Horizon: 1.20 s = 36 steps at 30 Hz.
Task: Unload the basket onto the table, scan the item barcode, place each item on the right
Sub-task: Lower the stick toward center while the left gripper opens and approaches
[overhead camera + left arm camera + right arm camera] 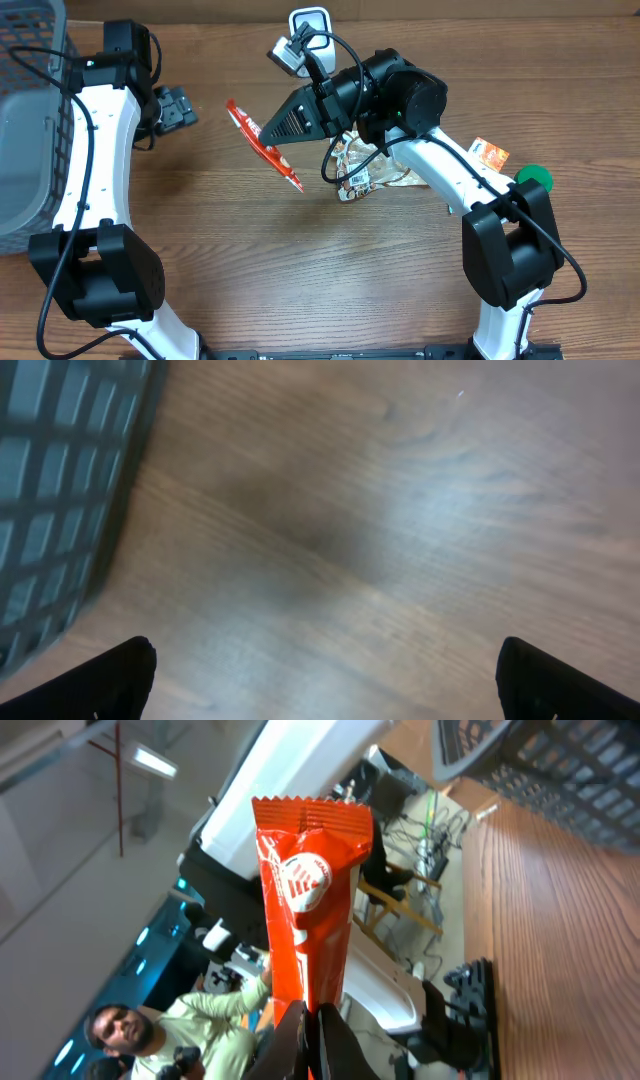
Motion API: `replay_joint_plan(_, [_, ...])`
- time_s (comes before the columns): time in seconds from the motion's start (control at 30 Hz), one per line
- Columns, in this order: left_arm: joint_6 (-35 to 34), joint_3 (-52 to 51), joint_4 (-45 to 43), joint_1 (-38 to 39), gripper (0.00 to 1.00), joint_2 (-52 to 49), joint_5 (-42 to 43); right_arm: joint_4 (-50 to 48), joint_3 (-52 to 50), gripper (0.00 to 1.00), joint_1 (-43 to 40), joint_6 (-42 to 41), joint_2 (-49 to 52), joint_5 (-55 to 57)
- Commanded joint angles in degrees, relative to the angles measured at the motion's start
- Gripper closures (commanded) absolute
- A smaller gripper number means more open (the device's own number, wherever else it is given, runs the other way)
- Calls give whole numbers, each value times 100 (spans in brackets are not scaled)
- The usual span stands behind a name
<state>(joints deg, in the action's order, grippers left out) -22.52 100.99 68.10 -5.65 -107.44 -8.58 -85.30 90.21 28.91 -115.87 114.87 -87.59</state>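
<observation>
Overhead view of a wooden tabletop (330, 280) with two white-and-black robot arms reaching in from the near edge. The right fingers (268, 135) are pressed together on the middle of a red snack packet (262, 145), which is held up in the air left of centre, between the two arms. From above the packet is seen almost edge-on, as a thin red strip slanting from upper left to lower right. In the right wrist view the same packet (308, 900) stands upright out of the closed right fingers (292, 1045), with a zigzag crimped edge at the top and a round white logo on its red face. Behind it are the room, the other arm's white casing and a person in a pale green shirt (190, 1030). The left fingers (178, 105) are spread wide apart and hold nothing; they sit near the far left of the tabletop, just beside a grey mesh basket (25, 150). In the left wrist view only the two black tips of the left fingers (110, 680) show, in the bottom corners, over blurred bare wood, with the basket wall (60, 490) at the left. At the far edge, above the packet, is a white rounded device (310, 22). Under the right arm lies a small heap of crinkled wrappers (360, 172). Further right are an orange-and-white packet (490, 153) and a green round object (533, 178).
</observation>
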Motion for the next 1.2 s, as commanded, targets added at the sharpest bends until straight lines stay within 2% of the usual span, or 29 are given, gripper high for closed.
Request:
replay_joint_plan(0.0, [39, 92, -302, 4, 0, -4, 529, 15, -26, 96, -7, -710, 24, -229])
replay_joint_plan(0.07, [518, 90, -295, 7, 26, -7, 1408, 17, -26, 96, -24, -710, 24, -229])
replay_joint_plan(0.1, [815, 90, -223, 7, 31, -7, 1893, 17, -26, 96, -46, -708, 24, -229])
replay_joint_plan(0.17, [1582, 90, -26, 28, 26, -7, 2809, 50, -26, 96, -111, -686, 24, -229])
replay_joint_plan(0.27, [3136, 90, 459, 92, 21, -7, 4271, 214, -26, 96, -254, -645, 24, -208])
replay_joint_plan(0.37, [4083, 90, 844, 125, 17, -7, 5488, 485, -26, 96, -398, -345, 24, -199])
replay_joint_plan(0.53, [5425, 90, 1488, 127, 16, -7, 6575, 529, -26, 96, -673, -254, 35, -188])
replay_joint_plan(0.73, [5598, 90, 1552, 118, 16, -7, 6793, 527, -26, 96, -1036, -181, 35, -184])
replay_joint_plan(0.97, [5602, 90, 1384, 118, 17, -7, 7488, 503, -245, 96, -1121, -122, 42, -179])
replay_joint_plan(1.07, [5665, 90, 1362, 118, 17, -7, 7938, 568, -669, 96, -1121, 376, 48, -142])
replay_joint_plan(1.17, [5729, 90, 1335, 118, 18, -7, 8220, 1082, -1040, 96, -1130, 1132, 52, -28])
